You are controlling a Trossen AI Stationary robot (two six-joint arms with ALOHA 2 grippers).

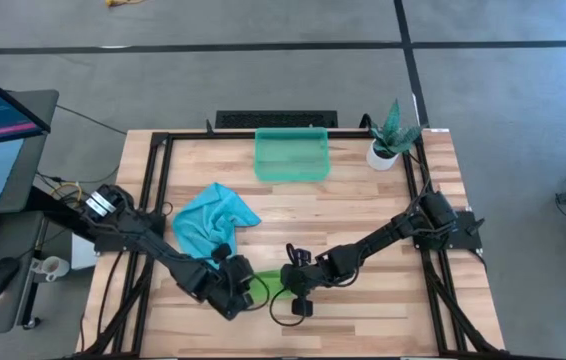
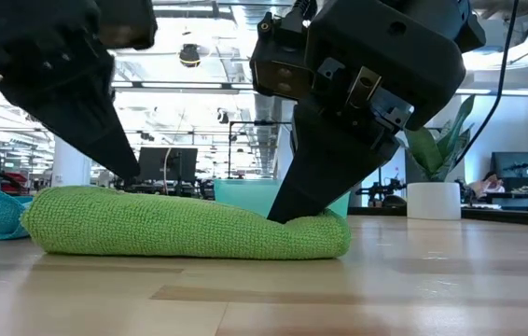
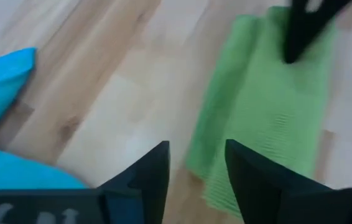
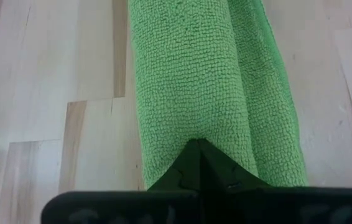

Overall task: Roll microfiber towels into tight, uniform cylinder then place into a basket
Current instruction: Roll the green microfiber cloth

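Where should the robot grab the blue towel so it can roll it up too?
Probably a free edge of the crumpled blue towel, coming from above with the left claw, which is nearer. It lies bunched with raised folds, giving something to pinch; its corners cannot be picked out.

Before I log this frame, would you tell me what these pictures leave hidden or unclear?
- Green towel, high view: mostly covered by both end effectors, so its full length is hidden.
- Right end effector, right wrist view: tips press together into the towel; whether cloth is pinched cannot be told.
- Blue towel, left wrist view: cut off by the edge; its tag is not visible.
- Basket, low view: mostly behind the towel and arm.
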